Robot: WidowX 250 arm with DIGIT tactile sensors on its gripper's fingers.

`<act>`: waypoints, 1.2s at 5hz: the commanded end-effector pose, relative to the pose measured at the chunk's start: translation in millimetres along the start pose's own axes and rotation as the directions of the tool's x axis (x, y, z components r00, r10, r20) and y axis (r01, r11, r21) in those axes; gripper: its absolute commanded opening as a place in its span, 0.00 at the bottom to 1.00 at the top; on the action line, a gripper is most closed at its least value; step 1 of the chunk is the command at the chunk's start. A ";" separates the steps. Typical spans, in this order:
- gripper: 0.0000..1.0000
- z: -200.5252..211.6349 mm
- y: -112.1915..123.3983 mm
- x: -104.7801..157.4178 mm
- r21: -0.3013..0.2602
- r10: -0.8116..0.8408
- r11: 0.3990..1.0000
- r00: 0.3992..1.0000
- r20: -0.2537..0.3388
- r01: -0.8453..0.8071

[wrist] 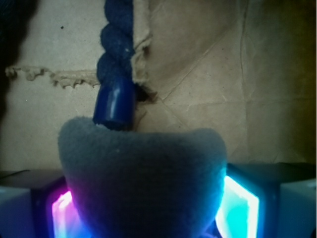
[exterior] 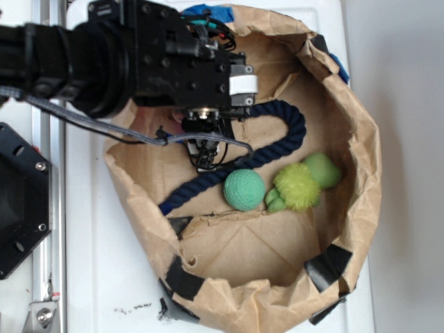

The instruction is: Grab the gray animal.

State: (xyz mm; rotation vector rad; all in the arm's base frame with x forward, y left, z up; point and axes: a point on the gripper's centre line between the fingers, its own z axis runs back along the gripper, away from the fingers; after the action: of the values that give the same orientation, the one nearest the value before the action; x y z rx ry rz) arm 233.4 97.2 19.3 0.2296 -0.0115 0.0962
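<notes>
Progress looks well advanced, as we judge it: in the wrist view the gray animal [wrist: 143,178] sits squarely between the two lit pads [wrist: 240,201], its fuzzy gray bulk filling the gap from one side to the other, and the gripper [wrist: 148,208] is just starting to close on the toy. The toy is not yet held or raised off the bag floor; gripping it and lifting it clear seem to be what remains.

From the exterior view we see the gripper [exterior: 208,156] lowered inside the brown paper bag [exterior: 361,159] on the white worktop [exterior: 90,263], just left of the green ball [exterior: 244,189], with the navy rope [exterior: 277,139] curving around it and a fuzzy lime toy [exterior: 298,186] further right. The gray animal itself is hidden there behind the arm, save perhaps a pinkish patch at the wrist's left.

Only the wrist view shows the toy between the pads, and the rope's taped end [wrist: 115,104] just beyond it. Only the exterior view shows the other toys and the bag's walls.
</notes>
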 end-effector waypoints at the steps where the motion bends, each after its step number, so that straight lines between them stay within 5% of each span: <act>1: 0.00 1.0 -0.9 0.3 -0.010 0.007 1.000 1.000 0.022 -0.007; 2: 0.00 55.6 -14.6 0.6 -0.065 0.005 0.998 0.997 0.075 0.000; 4: 0.00 173.7 -46.2 5.4 -0.313 0.047 0.950 0.992 0.120 -0.008; 6: 0.00 186.6 -49.7 7.4 -0.326 0.045 0.945 0.992 0.121 -0.003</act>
State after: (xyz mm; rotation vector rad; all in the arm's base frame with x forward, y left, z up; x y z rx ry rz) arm 243.4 5.7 175.3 -0.0995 -0.1058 0.1094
